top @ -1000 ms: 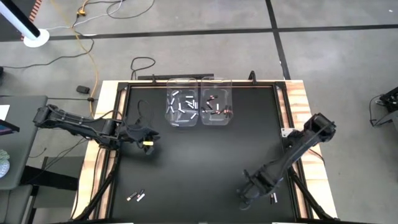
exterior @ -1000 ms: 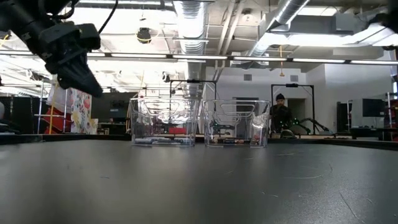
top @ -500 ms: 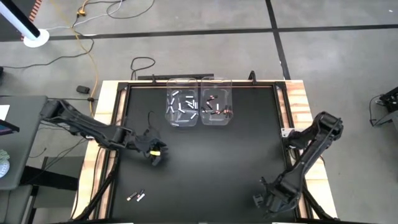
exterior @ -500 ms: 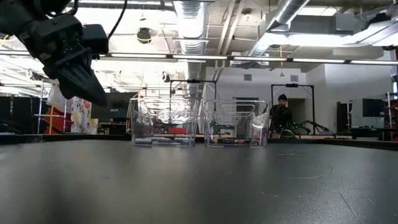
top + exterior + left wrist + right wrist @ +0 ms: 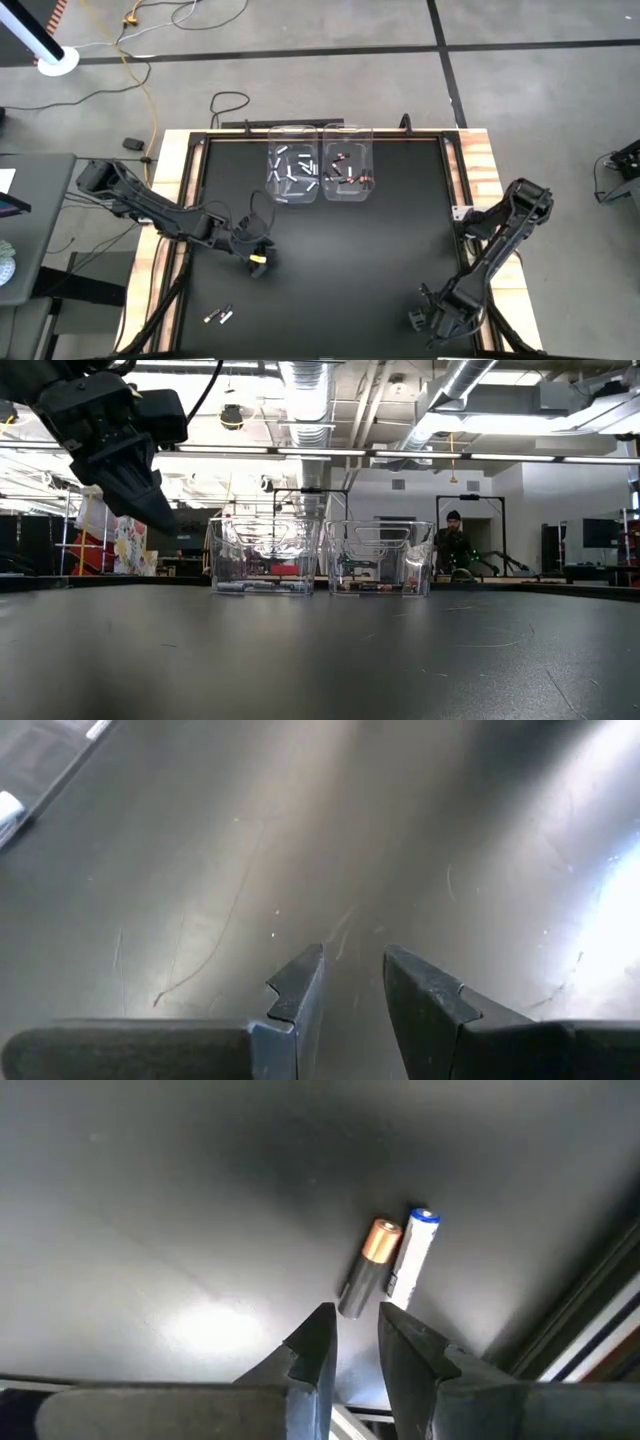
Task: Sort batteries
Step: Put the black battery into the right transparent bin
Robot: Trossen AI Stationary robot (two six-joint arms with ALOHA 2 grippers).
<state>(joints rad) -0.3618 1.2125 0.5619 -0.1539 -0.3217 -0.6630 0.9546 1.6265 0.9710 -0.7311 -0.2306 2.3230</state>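
Two batteries lie side by side on the black mat in the right wrist view, a copper-and-dark one (image 5: 366, 1268) and a white one with a blue end (image 5: 411, 1252). My right gripper (image 5: 356, 1323) hovers just short of them near the table's front right (image 5: 430, 322), narrowly open and with nothing between its fingers. My left gripper (image 5: 258, 262) hangs over bare mat left of centre, also narrowly open and holding nothing (image 5: 352, 970). Three more batteries (image 5: 218, 316) lie at the front left. Two clear bins (image 5: 293, 175) (image 5: 348, 175) at the far edge hold several batteries.
The black mat (image 5: 340, 260) sits inside a dark frame with wooden borders (image 5: 172, 180). In the low view the bins (image 5: 268, 555) (image 5: 378, 557) stand in the middle distance. A person (image 5: 450, 540) is far off in the room behind.
My left gripper has moved toward the table's near edge and a little rightward, sinking slightly. My right gripper has gone toward the front right corner and come down over the two batteries there. Nothing on the table has moved.
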